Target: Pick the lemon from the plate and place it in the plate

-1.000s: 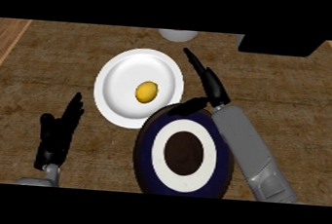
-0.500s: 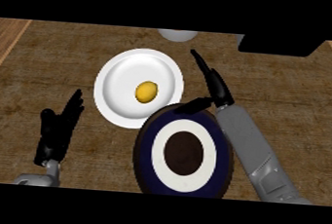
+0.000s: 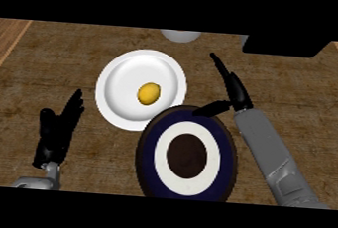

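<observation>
The lemon [image 3: 150, 93] is seen approx. at the centre of the white plate [image 3: 123, 80], untouched; the dark plate [image 3: 149, 152], w/ a white ring and brown middle, is set just beside it, nearer the robot; the right hand [image 3: 231, 86] is held open just right of the white plate, fingers straight, thumb spread toward the dark plate's rim, nothing gripped; the left hand [image 3: 57, 130] is rested open, fingers up, at lower left over the wooden counter [image 3: 73, 54].
</observation>
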Robot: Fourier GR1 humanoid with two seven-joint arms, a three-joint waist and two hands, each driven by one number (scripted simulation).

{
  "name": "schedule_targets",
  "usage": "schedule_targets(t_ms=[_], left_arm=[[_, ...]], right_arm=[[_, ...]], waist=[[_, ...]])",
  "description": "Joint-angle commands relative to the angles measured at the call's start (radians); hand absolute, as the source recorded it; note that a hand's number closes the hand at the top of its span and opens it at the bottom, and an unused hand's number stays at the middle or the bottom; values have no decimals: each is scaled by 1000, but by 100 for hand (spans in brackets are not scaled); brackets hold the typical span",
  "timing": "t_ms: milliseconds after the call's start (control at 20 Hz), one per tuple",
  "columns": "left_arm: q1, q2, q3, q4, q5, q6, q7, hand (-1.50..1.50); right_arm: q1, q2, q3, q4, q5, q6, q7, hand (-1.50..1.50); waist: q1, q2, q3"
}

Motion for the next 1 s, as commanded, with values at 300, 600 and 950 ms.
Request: schedule_targets(t_ms=[300, 600, 950], left_arm=[[-15, -4, 21, 38, -2, -28, -32, 0], [41, 2, 17, -22, -11, -33, -15, 0], [19, -34, 1, 3, -22, -28, -33, 0]], right_arm=[[-6, -88, -88, 112, -4, 23, -124, -150], [-11, -100, -129, 153, -10, -38, -123, -150], [-54, -130, -176, 234, -14, -57, -158, -150]], waist=[[5, 3, 0], [10, 3, 1], [18, 8, 1]])
